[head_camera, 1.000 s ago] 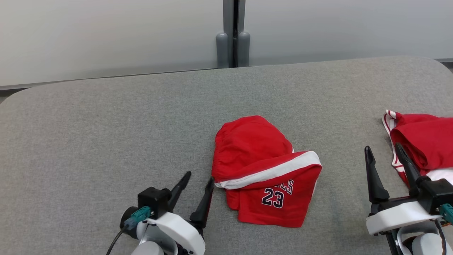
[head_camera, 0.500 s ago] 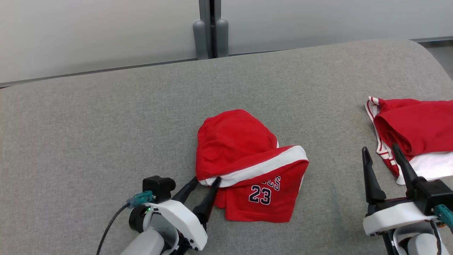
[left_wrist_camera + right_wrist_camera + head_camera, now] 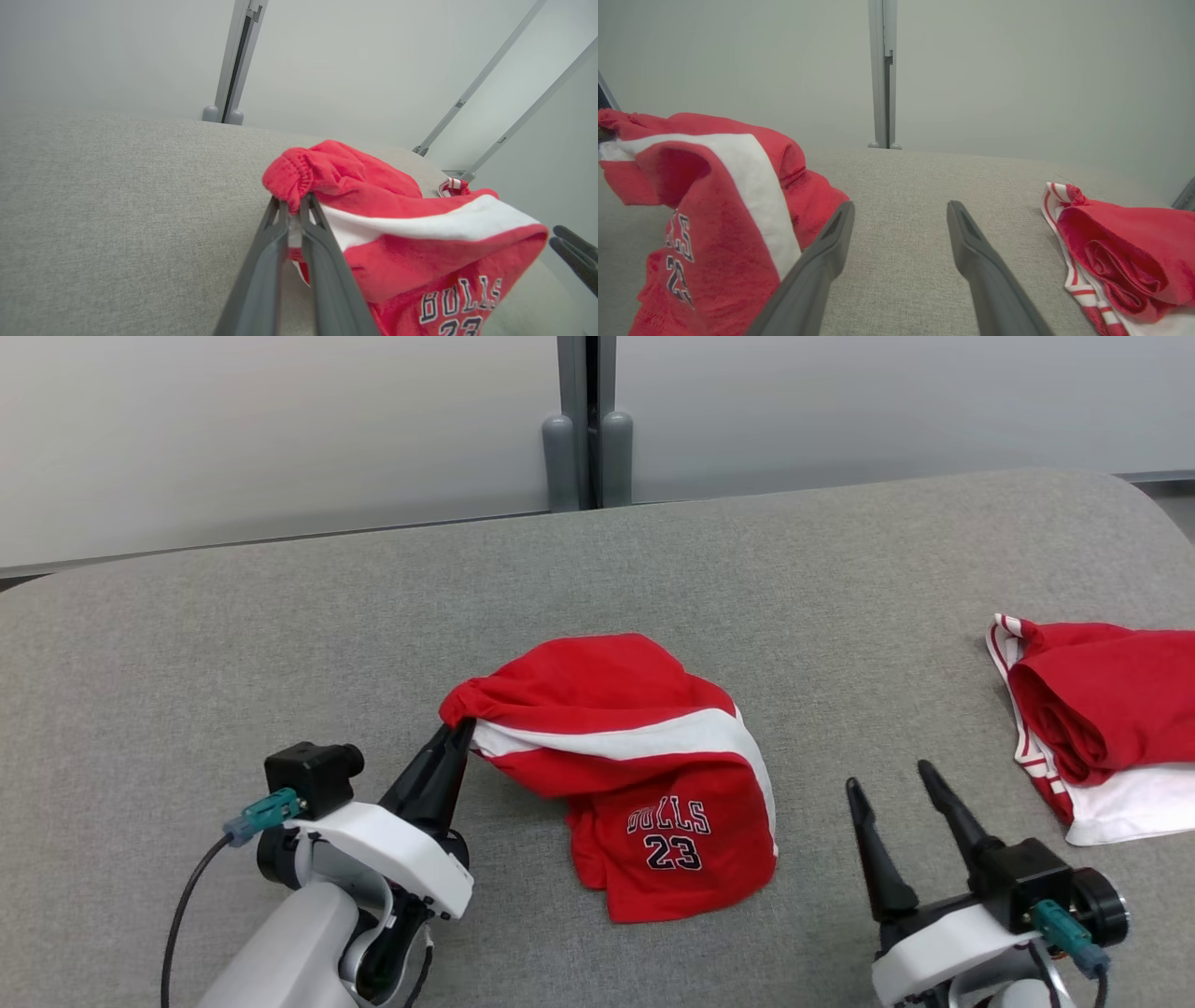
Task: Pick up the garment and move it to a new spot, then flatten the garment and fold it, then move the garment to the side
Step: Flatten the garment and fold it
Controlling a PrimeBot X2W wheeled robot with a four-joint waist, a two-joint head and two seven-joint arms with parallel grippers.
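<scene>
The garment (image 3: 625,761) is a pair of red shorts with a white band and "BULLS 23" printed on it, crumpled near the middle of the grey padded table (image 3: 280,644). My left gripper (image 3: 459,733) is shut on its elastic waistband at the left end, lifting that edge off the table; the left wrist view shows the garment (image 3: 397,224) bunched over the left gripper (image 3: 293,205). My right gripper (image 3: 887,782) stands open to the right of the shorts, nothing between its fingers. In the right wrist view the garment (image 3: 714,205) lies left of the right gripper (image 3: 901,212).
A second red and white garment (image 3: 1102,719) lies folded at the table's right edge, also visible as the second garment (image 3: 1125,261) in the right wrist view. A grey post (image 3: 586,420) stands against the pale wall behind the table.
My left gripper closed on the shorts' waistband and pulled it up and to the left, stretching the cloth. My right gripper moved left, toward the shorts. The head camera shifted.
</scene>
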